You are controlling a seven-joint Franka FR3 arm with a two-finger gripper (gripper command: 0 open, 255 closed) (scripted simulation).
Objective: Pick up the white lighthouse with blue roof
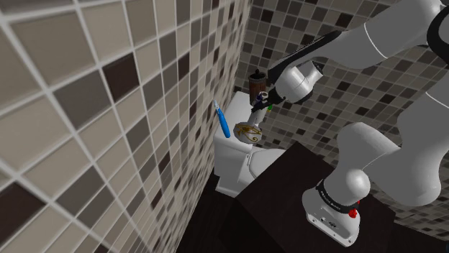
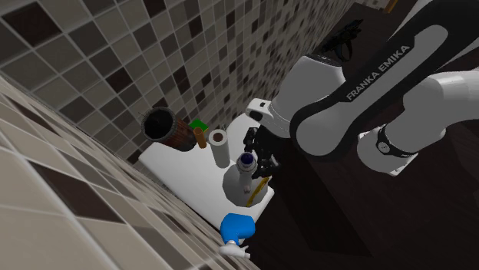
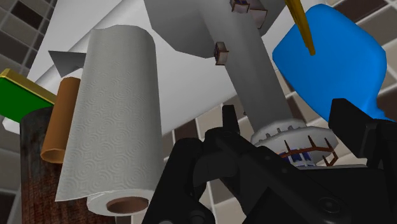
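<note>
Lighthouse (image 2: 244,178): 1 figurine with a pale tapering tower, railed gallery, blue cap and wide base. Location: on the white cistern lid (image 2: 173,165), between paper roll (image 3: 114,108) and blue container (image 3: 331,57). Handling, judged: rigid, light, smooth-walled; the taper may let it slip, and the thin railing is likely fragile. Best hold: the tower just under the gallery. Gripper (image 2: 259,157): black, set around the lighthouse's top end; whether it is clamped or released, cannot tell.

Lighthouse (image 2: 242,179) stands on toilet tank (image 2: 178,169), beside paper roll (image 2: 219,146).
</note>
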